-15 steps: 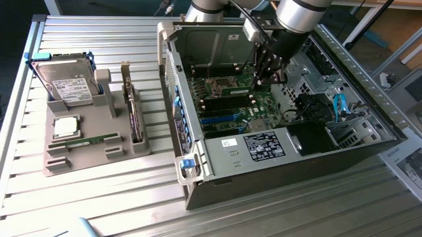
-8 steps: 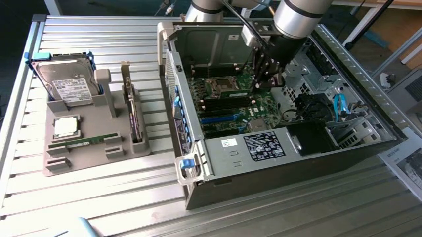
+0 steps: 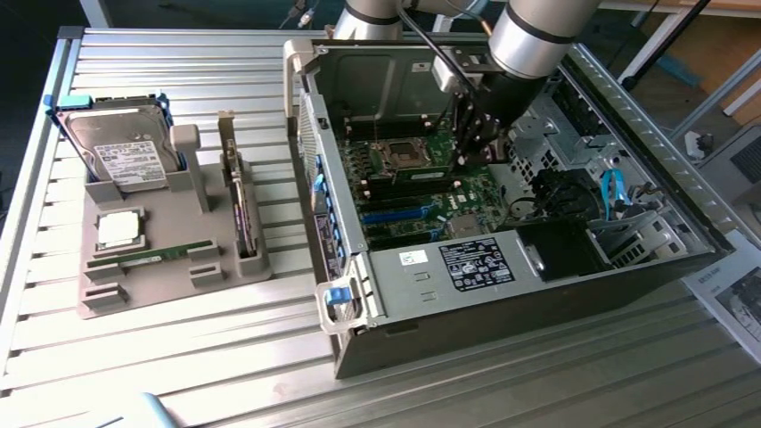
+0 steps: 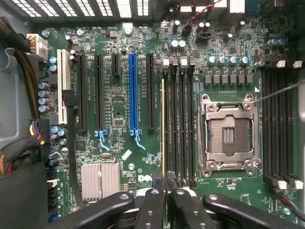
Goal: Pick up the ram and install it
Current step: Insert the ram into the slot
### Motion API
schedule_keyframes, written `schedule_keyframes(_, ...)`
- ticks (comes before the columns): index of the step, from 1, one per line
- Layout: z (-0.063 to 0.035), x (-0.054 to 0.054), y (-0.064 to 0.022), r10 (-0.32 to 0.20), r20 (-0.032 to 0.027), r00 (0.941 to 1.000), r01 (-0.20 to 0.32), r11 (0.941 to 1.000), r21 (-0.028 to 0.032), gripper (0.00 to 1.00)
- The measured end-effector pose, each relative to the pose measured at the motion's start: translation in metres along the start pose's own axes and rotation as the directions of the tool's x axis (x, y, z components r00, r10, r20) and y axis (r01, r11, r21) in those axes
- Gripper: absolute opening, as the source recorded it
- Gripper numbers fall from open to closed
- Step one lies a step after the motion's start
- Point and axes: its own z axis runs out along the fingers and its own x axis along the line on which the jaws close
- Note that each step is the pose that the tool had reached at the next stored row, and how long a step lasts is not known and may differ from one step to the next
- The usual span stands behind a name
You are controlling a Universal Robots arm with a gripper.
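Computer case [image 3: 500, 332] lies open on the slatted surface [image 3: 178, 366], at the exterior view's right, with its motherboard [image 4: 114, 119] exposed. Inside, the gripper [image 4: 163, 192] has its fingers [image 4: 151, 211] clenched on the ram [image 4: 163, 133], which is held edge-on over the memory slots [image 4: 183, 124] just beside the processor socket [image 4: 228, 136].

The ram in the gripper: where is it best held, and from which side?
The ram is thin and stands edge-on to the motherboard, so pinch its flat faces at the outer long edge, coming straight at the board, as the gripper does.
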Motion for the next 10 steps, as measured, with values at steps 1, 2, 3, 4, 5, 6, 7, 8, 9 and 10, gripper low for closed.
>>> schedule_keyframes(1,0.0010,0.0000,-0.0001,0.001,0.0000,1.0000,-0.001,1.0000,0.0000,0.12)
schedule_keyframes(2,0.0025,0.0001,-0.0001,0.001,0.0000,1.0000,-0.001,1.0000,0.0000,0.12)
schedule_keyframes(3,0.0030,0.0001,-0.0001,0.002,-0.0001,1.0000,-0.002,1.0000,0.0001,0.12)
schedule_keyframes(4,0.0030,0.0001,-0.0001,0.002,-0.0001,1.0000,-0.002,1.0000,0.0000,0.12)
schedule_keyframes(5,0.0030,0.0001,-0.0001,0.002,-0.0001,1.0000,-0.002,1.0000,0.0000,0.12)
schedule_keyframes(6,0.0030,0.0001,-0.0001,0.002,-0.0001,1.0000,-0.002,1.0000,0.0000,0.12)
schedule_keyframes(7,0.0030,0.0001,-0.0001,0.002,-0.0001,1.0000,-0.002,1.0000,0.0000,0.12)
schedule_keyframes(8,0.0032,0.0001,0.0009,0.002,-0.0001,1.0000,-0.002,1.0000,0.0001,0.12)
schedule_keyframes(9,0.0035,0.0001,0.0027,0.002,-0.0001,1.0000,-0.002,1.0000,0.0001,0.12)
schedule_keyframes(10,0.0038,0.0002,0.0053,0.002,0.0000,1.0000,-0.002,1.0000,0.0001,0.12)
